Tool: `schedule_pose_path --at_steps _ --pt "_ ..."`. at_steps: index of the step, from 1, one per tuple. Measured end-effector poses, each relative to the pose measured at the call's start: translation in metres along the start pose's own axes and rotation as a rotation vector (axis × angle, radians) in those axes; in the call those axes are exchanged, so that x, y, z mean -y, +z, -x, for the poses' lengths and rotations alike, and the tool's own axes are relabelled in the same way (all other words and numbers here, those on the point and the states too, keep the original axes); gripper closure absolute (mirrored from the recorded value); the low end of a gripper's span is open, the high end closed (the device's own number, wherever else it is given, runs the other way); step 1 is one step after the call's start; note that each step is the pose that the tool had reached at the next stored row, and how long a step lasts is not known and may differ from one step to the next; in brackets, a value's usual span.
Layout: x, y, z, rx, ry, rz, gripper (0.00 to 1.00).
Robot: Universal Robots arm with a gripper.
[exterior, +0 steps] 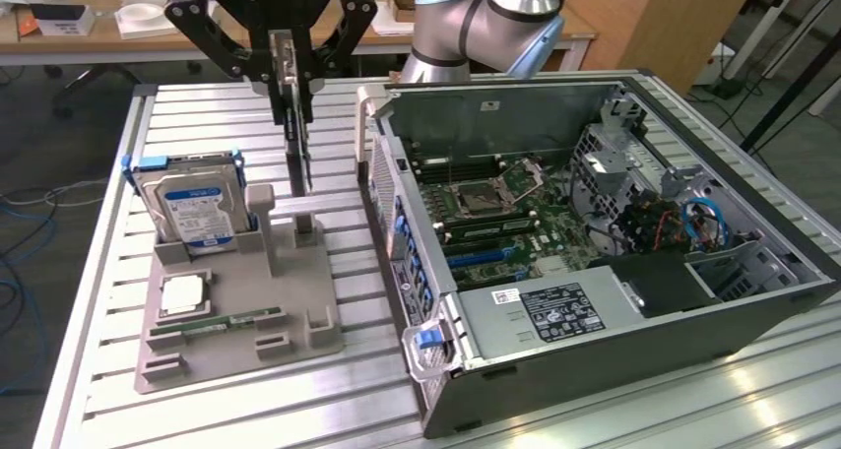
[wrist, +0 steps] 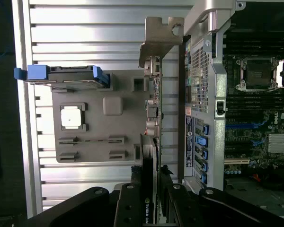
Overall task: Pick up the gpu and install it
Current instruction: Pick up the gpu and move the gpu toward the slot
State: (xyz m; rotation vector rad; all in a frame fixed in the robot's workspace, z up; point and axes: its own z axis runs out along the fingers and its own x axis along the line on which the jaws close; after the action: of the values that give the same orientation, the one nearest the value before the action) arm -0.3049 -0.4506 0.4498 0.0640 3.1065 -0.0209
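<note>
Right up against the wrist cam you've got the black two-finger gripper (wrist: 150, 189), clamped onto the gpu (wrist: 150, 161), a thin flat dark card with a silver metal end bracket. It's pinching the card by its flat faces, so you're looking at it edge-on.

From the exterior view the gpu hangs upright under the gripper, over the back part of the grey plastic parts holder (exterior: 236, 355). That's between the silver hard drive with the blue-white label (exterior: 197, 213) and the side wall of the open dark-grey computer case (exterior: 789, 282). Its bottom edge is clear of the holder's slot. It's not in the case yet though.

Also on the holder are a square silver processor chip (exterior: 183, 293) and, just in front of it, a narrow green RAM stick (exterior: 217, 324). The green motherboard (exterior: 506, 208) sits exposed inside the case, and everything's on a ribbed aluminium table (exterior: 236, 410).
</note>
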Motion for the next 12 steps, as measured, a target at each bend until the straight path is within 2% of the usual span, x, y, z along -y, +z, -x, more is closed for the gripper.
schedule_pose_path --at_steps 12 --pt "0.0 0.0 0.0 0.0 0.0 0.0 0.74"
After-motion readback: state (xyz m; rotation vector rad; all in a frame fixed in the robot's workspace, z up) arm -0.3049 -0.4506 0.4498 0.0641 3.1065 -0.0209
